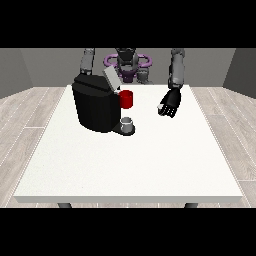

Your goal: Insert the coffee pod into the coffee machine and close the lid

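While the white table (150,165) carries little, the black coffee machine (96,107) sits near its far left corner, lid (111,78) tilted up, a red thing at the machine (126,99). Hand at the view's right (169,104) hovers near the far edge, fingers curled; contents unclear. Grey thing (128,125) on the machine's base, left of that hand; pod not confirmed. Other hand hidden behind the machine.

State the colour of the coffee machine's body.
Black: the boxy black coffee machine shows best in the front view, lid raised.

bare room: grey walls (30,67), wood-plank floor (30,120), white table (130,170).
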Robot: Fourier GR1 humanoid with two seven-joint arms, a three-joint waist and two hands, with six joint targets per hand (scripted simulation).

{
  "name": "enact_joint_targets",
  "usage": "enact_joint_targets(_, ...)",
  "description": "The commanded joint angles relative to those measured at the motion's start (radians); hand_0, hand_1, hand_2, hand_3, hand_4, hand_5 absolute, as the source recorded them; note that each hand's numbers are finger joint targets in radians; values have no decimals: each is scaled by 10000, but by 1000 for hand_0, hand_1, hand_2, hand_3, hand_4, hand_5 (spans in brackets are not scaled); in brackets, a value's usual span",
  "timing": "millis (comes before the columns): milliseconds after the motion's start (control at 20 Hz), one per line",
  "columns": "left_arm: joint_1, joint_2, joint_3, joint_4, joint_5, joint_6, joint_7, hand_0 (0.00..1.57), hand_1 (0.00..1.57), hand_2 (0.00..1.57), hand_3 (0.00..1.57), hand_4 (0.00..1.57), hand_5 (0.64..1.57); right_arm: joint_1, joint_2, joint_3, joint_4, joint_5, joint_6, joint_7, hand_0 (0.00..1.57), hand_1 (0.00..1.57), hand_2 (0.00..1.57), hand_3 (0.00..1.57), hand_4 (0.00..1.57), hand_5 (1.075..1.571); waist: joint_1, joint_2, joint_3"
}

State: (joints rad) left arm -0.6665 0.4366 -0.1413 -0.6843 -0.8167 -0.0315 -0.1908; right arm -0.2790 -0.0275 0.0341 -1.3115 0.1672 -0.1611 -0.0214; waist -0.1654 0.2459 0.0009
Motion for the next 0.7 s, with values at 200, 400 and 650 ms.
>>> enact_joint_targets(200, -642, -30, 930, 532, 472, 199, -1093, 1369, 1369, 1368, 1298, 482, 1571, 265, -5, 221, -67, 499, -281, 193, 0, 0, 0, 0, 0, 1571, -173, -2, -16)
enact_joint_targets(400, -977, -412, 1099, 410, 921, -945, -1024, 1449, 1449, 1434, 1357, 517, 1571, 19, 69, 64, 355, 622, -562, 413, 0, 0, 0, 0, 0, 1571, 165, -592, -12)
enact_joint_targets(650, -1487, -979, 596, -100, 611, -2232, 155, 1375, 1375, 1381, 1327, 490, 1571, 445, -144, -214, 1278, 347, -145, -127, 0, 0, 0, 0, 0, 1571, 314, -1635, -2)
